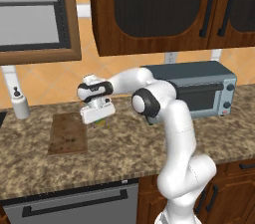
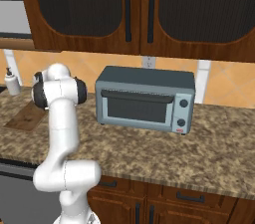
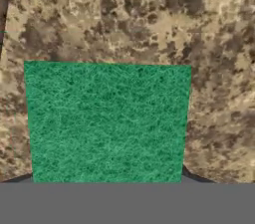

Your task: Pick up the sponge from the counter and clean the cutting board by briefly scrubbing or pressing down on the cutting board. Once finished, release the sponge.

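The sponge (image 3: 107, 121) takes up the lower middle of the hand view, its green scrub face square-on and pressed between the dark finger tips (image 3: 196, 175), whose edges peek out at its bottom corners; the fingers stand narrow, closed on it. Behind it lies mottled counter (image 3: 149, 14), with a strip of the brown cutting board's edge at the upper left. In the left base view a sliver of green and yellow shows just under the gripper (image 1: 101, 118), left of centre in the frame, and the sponge (image 1: 101, 121) looks raised clear of the granite, though the gap is too small to be sure.

Just to the left of the gripper in that view lies the cutting board (image 1: 68, 134), flat on the counter (image 1: 124, 148), its near edge toward the lower left. The gripper hangs beside the board's right edge, not over it. In the right base view the board (image 2: 27, 117) shows at the left edge of the frame, partly behind the white arm.

Farther out, a soap dispenser (image 1: 20, 103) stands at the far left by the tiled wall. A grey toaster oven (image 1: 199, 88) sits on the counter at the right, under dark wood wall cabinets (image 1: 164, 9). A dishwasher front (image 1: 74, 205) fills the lower left below the stone edge.
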### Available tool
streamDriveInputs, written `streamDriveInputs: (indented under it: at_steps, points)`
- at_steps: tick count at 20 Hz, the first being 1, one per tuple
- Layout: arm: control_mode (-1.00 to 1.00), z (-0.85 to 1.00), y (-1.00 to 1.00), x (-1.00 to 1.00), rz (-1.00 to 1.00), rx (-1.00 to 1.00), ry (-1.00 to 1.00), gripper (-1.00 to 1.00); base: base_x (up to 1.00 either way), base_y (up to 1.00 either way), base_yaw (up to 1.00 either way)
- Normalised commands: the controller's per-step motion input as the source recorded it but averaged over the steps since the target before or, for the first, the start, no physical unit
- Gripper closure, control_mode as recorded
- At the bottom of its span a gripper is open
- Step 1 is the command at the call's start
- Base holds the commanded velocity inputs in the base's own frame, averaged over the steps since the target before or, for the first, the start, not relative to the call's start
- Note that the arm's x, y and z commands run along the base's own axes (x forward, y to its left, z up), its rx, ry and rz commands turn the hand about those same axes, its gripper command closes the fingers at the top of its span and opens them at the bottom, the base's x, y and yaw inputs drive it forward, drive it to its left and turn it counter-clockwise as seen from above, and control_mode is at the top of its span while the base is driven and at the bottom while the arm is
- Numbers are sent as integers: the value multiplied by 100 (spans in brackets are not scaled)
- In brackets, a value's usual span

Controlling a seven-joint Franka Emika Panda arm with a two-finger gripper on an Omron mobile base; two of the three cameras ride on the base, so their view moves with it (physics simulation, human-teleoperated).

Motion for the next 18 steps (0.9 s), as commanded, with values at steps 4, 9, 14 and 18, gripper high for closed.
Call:
streamDriveInputs:
  at_steps: [4, 9, 14, 18]
  points:
    - [-100, -86, -59, -86, 0, 0, -1, 100, 0, 0, 0]
    - [-100, -52, -32, -76, 0, 2, -4, -100, 0, 0, 0]
    - [-100, 43, -39, -72, 0, 16, -1, -100, 0, 0, 0]
    - [-100, 74, -32, -61, 7, 22, 0, -100, 0, 0, 0]
